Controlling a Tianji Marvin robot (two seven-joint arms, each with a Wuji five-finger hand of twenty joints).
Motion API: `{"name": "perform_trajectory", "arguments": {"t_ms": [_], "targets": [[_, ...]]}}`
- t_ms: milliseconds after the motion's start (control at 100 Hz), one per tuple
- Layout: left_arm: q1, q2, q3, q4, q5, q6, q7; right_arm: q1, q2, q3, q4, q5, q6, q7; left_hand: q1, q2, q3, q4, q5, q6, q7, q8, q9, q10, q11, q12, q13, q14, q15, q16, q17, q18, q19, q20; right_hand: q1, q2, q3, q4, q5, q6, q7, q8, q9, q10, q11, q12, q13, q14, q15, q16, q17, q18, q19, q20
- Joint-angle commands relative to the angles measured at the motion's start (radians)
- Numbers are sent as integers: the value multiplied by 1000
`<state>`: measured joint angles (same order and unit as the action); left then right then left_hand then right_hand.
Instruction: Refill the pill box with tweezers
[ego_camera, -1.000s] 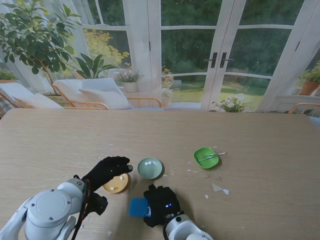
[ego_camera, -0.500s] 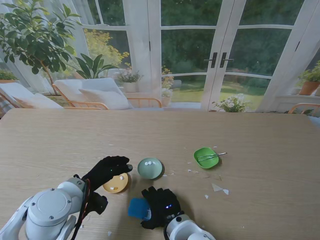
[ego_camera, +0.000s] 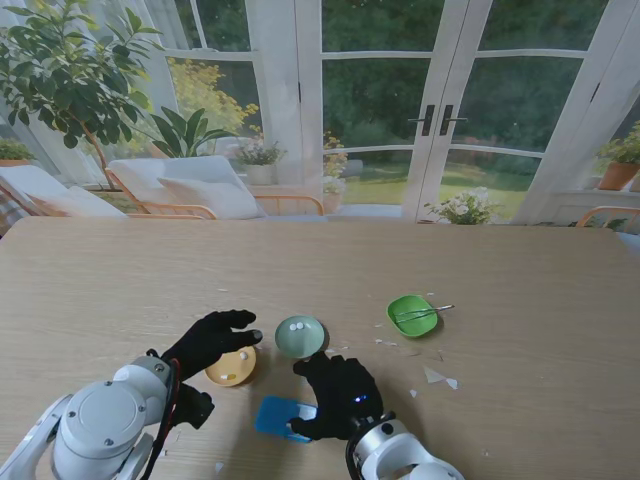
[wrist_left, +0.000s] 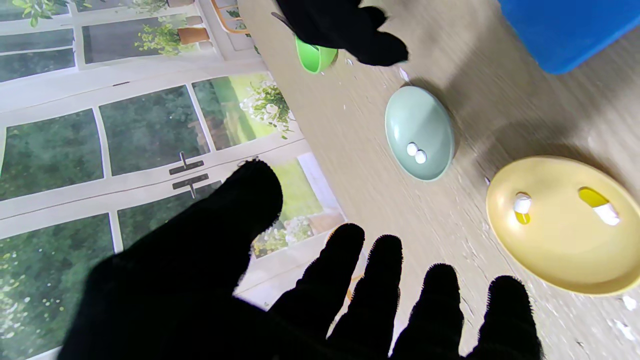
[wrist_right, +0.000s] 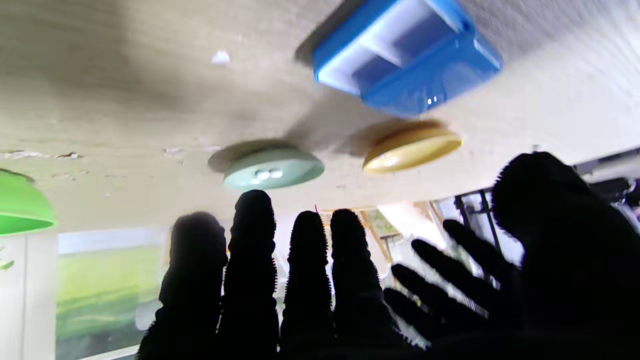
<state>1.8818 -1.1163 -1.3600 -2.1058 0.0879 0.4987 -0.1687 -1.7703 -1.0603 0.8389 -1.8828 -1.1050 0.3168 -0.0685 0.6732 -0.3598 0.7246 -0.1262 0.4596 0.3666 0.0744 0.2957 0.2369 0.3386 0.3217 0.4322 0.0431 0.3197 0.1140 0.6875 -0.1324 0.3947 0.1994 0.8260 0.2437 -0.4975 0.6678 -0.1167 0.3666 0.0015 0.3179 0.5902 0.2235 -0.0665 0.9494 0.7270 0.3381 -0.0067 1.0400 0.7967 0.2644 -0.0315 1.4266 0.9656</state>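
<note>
Blue pill box (ego_camera: 284, 418) lies open on the wooden desk (ego_camera: 520, 270) near its near edge, and you see your right hand (ego_camera: 340, 395) just beside it, its fingers (wrist_right: 306, 280) spread and holding nothing. Your left hand (ego_camera: 208, 340) hangs over the yellow dish (ego_camera: 230, 369), fingers (wrist_left: 375, 295) wide apart and empty. Two capsules (wrist_left: 597, 205) lie in that dish. The pale green dish (ego_camera: 300, 336) beside it carries two white pills (wrist_left: 416, 153). The tweezers (ego_camera: 425, 312) rest across the bright green dish (ego_camera: 412, 315), farther to the right, well apart from both hands.
</note>
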Motion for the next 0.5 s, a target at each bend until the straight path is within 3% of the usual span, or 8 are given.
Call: {"name": "perform_trajectory", "arguments": {"t_ms": [0, 80, 210, 380, 490], "targets": [[13, 2, 0, -1, 10, -12, -11, -15, -2, 22, -40, 4, 2, 22, 4, 23, -26, 37, 24, -37, 1, 14, -16, -49, -20, -9, -22, -24, -19, 0, 3, -29, -34, -23, 35, 41, -32, 58, 24, -35, 11, 25, -4, 26, -81, -78, -16, 33, -90, -109, -34, 60, -101, -59], [20, 4, -1, -1, 38, -33, -11, -46, -3, 80, -89, -2, -5, 43, 4, 25, -32, 40, 32, -59, 0, 14, -13, -59, -39, -30, -23, -24, -23, -11, 5, -27, -42, -43, 78, 77, -55, 71, 38, -44, 4, 37, 18, 43, -177, -194, -6, 55, -234, -218, -52, 118, -252, -138], [28, 8, -4, 2, 76, -69, -11, -80, -3, 172, -152, -39, -12, 83, 2, 29, -38, 42, 31, -110, 18, 13, -6, -93, -52, -59, -26, -29, -26, -30, 8, -27, -51, -70, 169, 112, -69, 103, 67, -76, -5, 36, 98, 47, -280, -316, 38, 69, -410, -312, -56, 167, -435, -247], [26, 8, -3, 7, 88, -77, -6, -85, -2, 286, -177, -60, -23, 164, 4, 30, -40, 43, -30, -126, 130, 20, -20, -91, -29, -57, -35, -36, -24, -41, 10, -29, -56, -107, 254, 121, -29, 189, 73, -98, -13, 33, 129, 46, -299, -346, 52, 61, -511, -366, -69, 184, -569, -318], [15, 9, 6, 18, 106, -80, -8, -66, -2, 341, -159, -62, -26, 200, 3, 31, -41, 43, -44, -137, 164, 19, -27, -95, -30, -57, -41, -40, -26, -43, 10, -32, -59, -117, 264, 117, -6, 238, 74, -105, -10, 34, 135, 46, -299, -352, 55, 58, -531, -379, -75, 194, -609, -338]]}}
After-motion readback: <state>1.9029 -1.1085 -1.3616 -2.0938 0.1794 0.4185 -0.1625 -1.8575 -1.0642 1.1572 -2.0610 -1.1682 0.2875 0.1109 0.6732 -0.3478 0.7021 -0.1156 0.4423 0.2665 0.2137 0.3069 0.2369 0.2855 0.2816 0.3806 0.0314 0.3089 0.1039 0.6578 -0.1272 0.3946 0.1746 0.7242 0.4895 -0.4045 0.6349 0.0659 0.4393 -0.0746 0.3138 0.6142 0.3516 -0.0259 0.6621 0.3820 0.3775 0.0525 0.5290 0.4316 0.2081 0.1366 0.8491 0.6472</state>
